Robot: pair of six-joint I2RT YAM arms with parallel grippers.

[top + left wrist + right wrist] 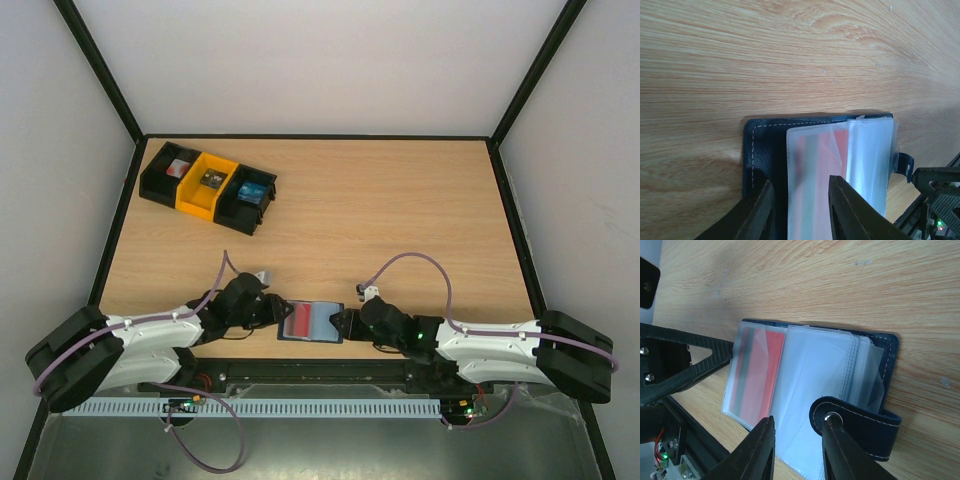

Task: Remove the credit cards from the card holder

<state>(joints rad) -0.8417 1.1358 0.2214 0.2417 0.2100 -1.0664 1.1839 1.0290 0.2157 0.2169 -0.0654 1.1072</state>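
no text, label or number can be read anywhere.
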